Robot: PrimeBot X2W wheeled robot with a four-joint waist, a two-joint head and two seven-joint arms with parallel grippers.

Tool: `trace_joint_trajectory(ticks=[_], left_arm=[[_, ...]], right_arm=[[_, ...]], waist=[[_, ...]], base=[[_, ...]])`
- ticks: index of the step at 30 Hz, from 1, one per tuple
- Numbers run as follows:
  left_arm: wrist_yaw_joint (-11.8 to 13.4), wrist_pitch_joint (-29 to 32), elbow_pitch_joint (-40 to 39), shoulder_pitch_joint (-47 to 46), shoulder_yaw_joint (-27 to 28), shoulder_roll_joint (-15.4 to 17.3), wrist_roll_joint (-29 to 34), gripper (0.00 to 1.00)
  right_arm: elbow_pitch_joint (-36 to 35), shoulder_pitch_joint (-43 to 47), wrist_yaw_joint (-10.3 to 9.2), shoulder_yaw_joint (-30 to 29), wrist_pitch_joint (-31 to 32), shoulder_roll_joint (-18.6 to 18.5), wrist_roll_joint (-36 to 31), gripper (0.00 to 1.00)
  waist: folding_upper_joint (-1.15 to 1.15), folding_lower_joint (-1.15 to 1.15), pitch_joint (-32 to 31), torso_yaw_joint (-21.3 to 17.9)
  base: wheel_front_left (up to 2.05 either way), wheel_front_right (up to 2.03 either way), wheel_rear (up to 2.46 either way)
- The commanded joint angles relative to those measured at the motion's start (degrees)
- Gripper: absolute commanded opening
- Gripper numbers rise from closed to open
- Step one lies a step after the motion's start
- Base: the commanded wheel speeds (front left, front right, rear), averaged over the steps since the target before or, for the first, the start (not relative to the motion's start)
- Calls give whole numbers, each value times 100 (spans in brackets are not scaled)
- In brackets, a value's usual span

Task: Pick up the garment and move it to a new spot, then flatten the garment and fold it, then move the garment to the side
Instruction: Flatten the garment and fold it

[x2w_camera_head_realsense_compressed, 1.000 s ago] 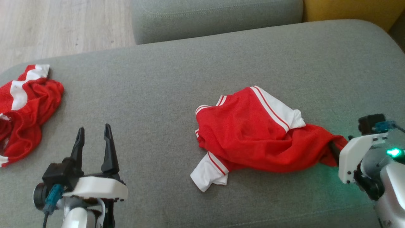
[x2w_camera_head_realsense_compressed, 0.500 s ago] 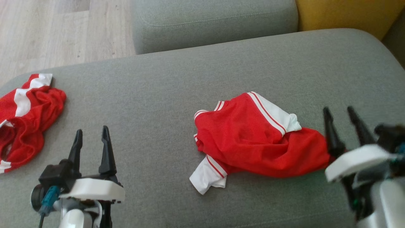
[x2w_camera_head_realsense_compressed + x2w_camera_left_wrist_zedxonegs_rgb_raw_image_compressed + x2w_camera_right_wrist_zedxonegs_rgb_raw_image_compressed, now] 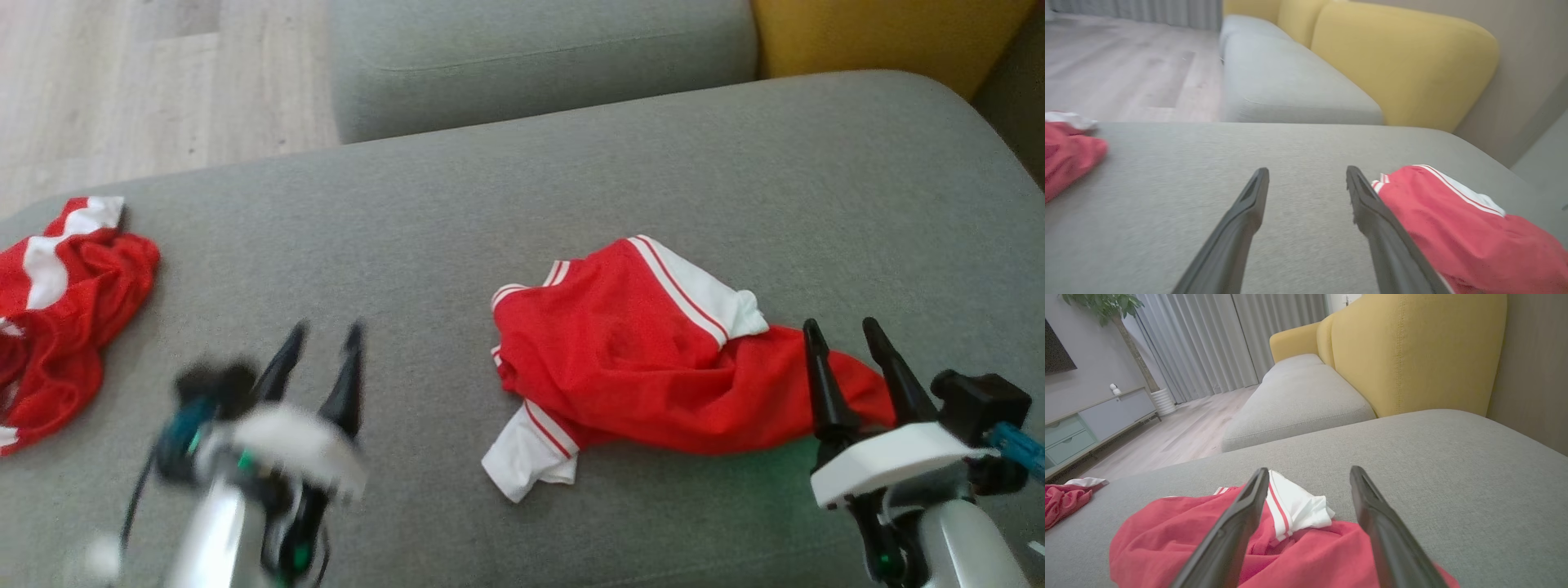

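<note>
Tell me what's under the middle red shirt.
The red shirt lies on the grey cushion; a white sleeve pokes out from under it. Whatever its folds cover is hidden.

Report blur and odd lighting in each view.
Head view: the left gripper is smeared by motion blur, the right gripper is crisp, and a green tint lies on the cushion beside the garment. Left wrist view: soft throughout. Right wrist view: sharp.

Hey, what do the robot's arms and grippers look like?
The left gripper and right gripper each have two long, dark, tapering fingers on a white cover, beside a black block with a teal cable plug. The forearms are silvery grey, with green lights.
</note>
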Motion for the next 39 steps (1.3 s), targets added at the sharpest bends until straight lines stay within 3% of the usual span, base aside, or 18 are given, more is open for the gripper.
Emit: trace_joint_trajectory(ticks=[1, 5, 7, 8, 10, 14, 19, 26, 27, 28, 29, 34, 39], left_arm=[[-64, 179, -168, -668, 106, 84, -118, 100], [-250, 1760, 436, -1722, -423, 378, -632, 100], [-269, 2532, 713, -2206, -792, 424, -1150, 100], [-272, 3114, 904, -2634, -1232, 572, -1643, 100], [-273, 3581, 1099, -2956, -1646, 736, -2119, 100], [-274, 4030, 1507, -3525, -2249, 1082, -2646, 100], [-275, 4159, 2312, -4127, -2801, 1344, -2608, 100], [-275, 4652, 2943, -4434, -3419, 1289, -3093, 100], [-275, 4620, 2968, -4495, -3513, 1312, -3117, 79], [-275, 4539, 2983, -4552, -3568, 1323, -3163, 32], [-275, 4476, 2998, -4591, -3615, 1317, -3235, 0], [-275, 4306, 2926, -4734, -3739, 1340, -3782, 0], [-232, 3551, 3141, -5080, -2955, 1314, -4502, 0]], right_arm=[[-147, -325, 37, 150, -91, -86, 58, 100], [-30, -415, 37, 265, -139, -83, 124, 100], [14, -498, 37, 327, -170, -77, 167, 100], [56, -598, 37, 406, -201, -77, 215, 100], [120, -708, 37, 501, -238, -70, 278, 100], [259, -934, 37, 681, -322, -75, 407, 100], [449, -1163, 37, 878, -451, -123, 551, 100], [704, -1359, 37, 1096, -570, -148, 688, 100], [736, -1381, 37, 1120, -591, -151, 703, 100], [768, -1401, 37, 1143, -612, -155, 714, 100], [799, -1414, 37, 1157, -634, -160, 720, 100], [932, -1409, 37, 1176, -691, -219, 738, 100], [941, -1378, 37, 1145, -714, -265, 722, 100]], waist=[[0, 0, 20, -50], [0, 0, 129, -297], [0, 0, 234, -469], [0, 0, 376, -656], [0, 0, 508, -864], [0, 0, 788, -1234], [0, 0, 1013, -1517], [0, 0, 1110, -1612], [0, 0, 1114, -1605], [0, 0, 1114, -1592], [0, 0, 1103, -1571], [0, 0, 976, -1411], [0, 0, 913, -1262]], base=[[0, 0, 0], [0, 0, 0], [0, 0, 0], [0, 0, 0], [0, 0, 0], [0, 0, 0], [0, 0, 0], [0, 0, 0], [0, 0, 0], [0, 0, 0], [0, 0, 0], [0, 0, 0], [0, 0, 0]])
